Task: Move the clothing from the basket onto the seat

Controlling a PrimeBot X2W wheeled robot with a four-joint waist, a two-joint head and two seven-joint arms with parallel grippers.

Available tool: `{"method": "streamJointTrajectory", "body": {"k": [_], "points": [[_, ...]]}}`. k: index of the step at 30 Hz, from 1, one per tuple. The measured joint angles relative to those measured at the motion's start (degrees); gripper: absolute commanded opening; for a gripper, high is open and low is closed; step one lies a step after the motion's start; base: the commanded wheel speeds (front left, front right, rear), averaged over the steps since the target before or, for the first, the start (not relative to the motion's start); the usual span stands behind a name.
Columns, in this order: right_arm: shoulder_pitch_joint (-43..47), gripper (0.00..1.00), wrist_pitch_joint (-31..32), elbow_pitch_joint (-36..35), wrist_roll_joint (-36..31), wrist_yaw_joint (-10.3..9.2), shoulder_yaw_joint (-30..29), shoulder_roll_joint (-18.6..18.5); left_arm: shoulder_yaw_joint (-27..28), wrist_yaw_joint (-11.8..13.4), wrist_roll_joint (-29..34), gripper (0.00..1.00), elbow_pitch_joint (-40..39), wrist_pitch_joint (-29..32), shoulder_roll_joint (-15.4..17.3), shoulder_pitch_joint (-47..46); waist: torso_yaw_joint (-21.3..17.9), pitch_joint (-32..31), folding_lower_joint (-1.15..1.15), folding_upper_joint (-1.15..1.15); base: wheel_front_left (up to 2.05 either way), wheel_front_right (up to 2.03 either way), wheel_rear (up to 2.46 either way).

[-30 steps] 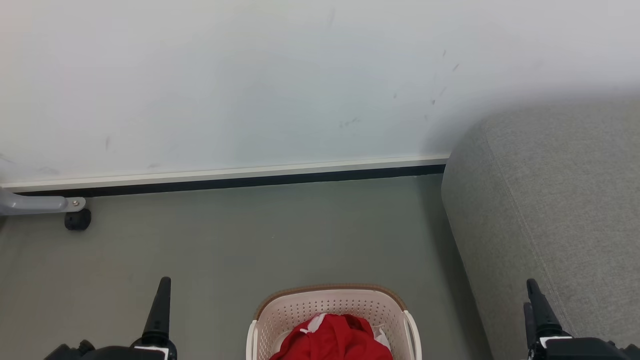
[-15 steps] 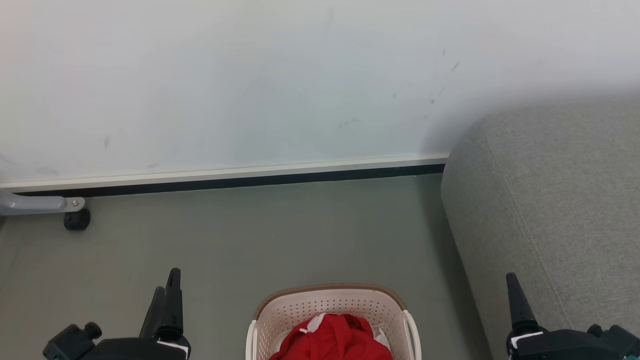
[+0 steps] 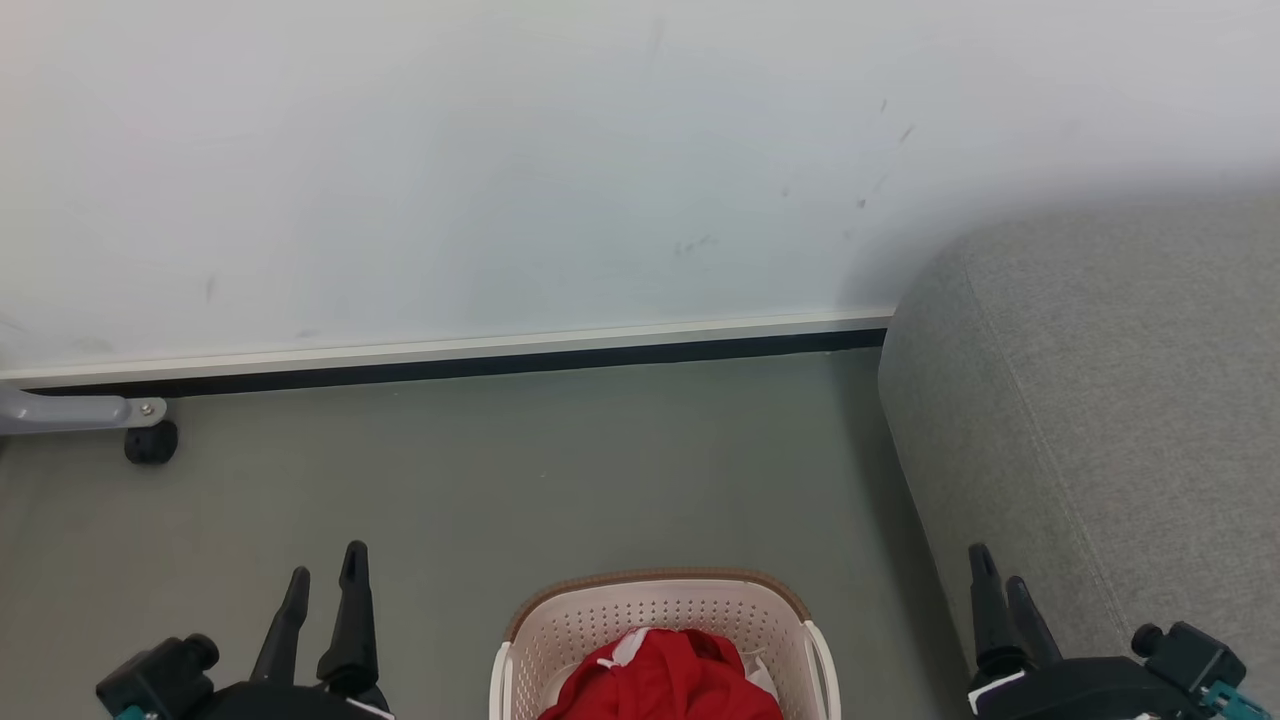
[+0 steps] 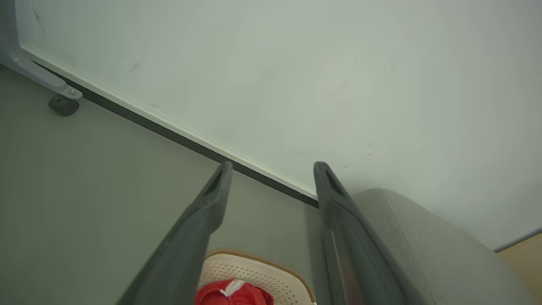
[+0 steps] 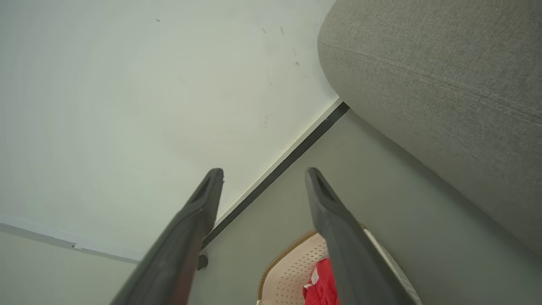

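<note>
Bunched red clothing (image 3: 665,680) with a strip of white trim lies inside the cream perforated basket (image 3: 660,608), which stands on the floor at the bottom centre of the head view. The grey sofa seat (image 3: 1110,400) rises on the right. My left gripper (image 3: 325,580) hovers open to the left of the basket, holding nothing. My right gripper (image 3: 1000,585) is open and empty to the right of the basket, in front of the sofa's side. The left wrist view shows the open left gripper (image 4: 271,167) above the basket (image 4: 258,269) and clothing (image 4: 233,294). The right wrist view shows the open right gripper (image 5: 263,173), the basket (image 5: 292,269), the clothing (image 5: 319,288) and the sofa (image 5: 444,84).
A pale wall (image 3: 500,170) with a dark baseboard (image 3: 450,365) runs behind the grey floor (image 3: 520,470). A grey frame leg on a black caster (image 3: 150,440) sits at the far left by the wall.
Both wrists have rolled, so each gripper now shows two separate fingers instead of one. The right gripper has shifted left, toward the basket. Basket and clothing are unmoved.
</note>
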Motion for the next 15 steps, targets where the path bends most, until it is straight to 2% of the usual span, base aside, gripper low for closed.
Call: {"method": "streamJointTrajectory", "body": {"k": [15], "points": [[0.1, 1.0, -3.1, -0.1, -12.4, -2.02, 4.7, -0.7, -2.0, 2.0, 14.9, 1.0, -1.9, -3.1, 1.7, 2.3, -0.3, -0.7, 0.0, 0.0, 0.0, 0.0, 0.0]]}}
